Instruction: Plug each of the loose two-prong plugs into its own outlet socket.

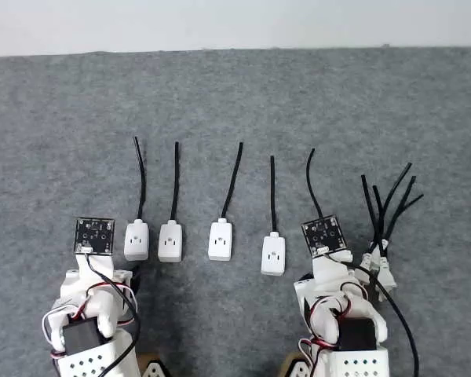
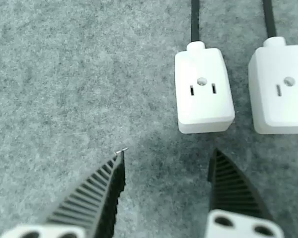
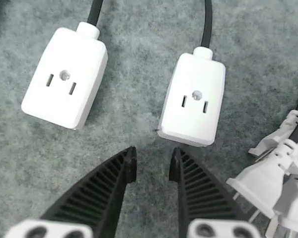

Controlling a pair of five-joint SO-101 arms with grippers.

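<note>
Two-prong plugs [image 3: 268, 178] are held by no fingers. They lie in a tight bunch on the grey tabletop [image 1: 235, 102], just beside the right fingers [image 3: 109, 188], and they touch one another, with their black cables [image 1: 392, 196] fanned out and crossing. The right fingers are set narrow, with only a small gap between the tips, and nothing is gripped. Directly ahead of them an outlet socket [image 3: 193, 99] is seen, and a second socket [image 3: 64, 79] lies near it. The left fingers [image 2: 102, 193] are spread wide and are also empty. The leftmost socket [image 2: 203, 91] lies just ahead of them, with a neighbouring socket [image 2: 283, 91] beside it.

Several failures can be expected. Because the plugs are heaped, another plug may be caught or dragged when one is taken, and the crossed cables may pull the rest along. If the narrow gap is not widened first, a plug will be pushed away instead of grasped. The sockets are loose and appear light, so a socket will probably slide on the tabletop when prongs are pressed in, unless it is steadied by the other fingers. If a plug is gripped tilted, its prongs may be jammed against the slots. The left sockets lie well apart from the plugs, so a plug could be dropped on the carry.
</note>
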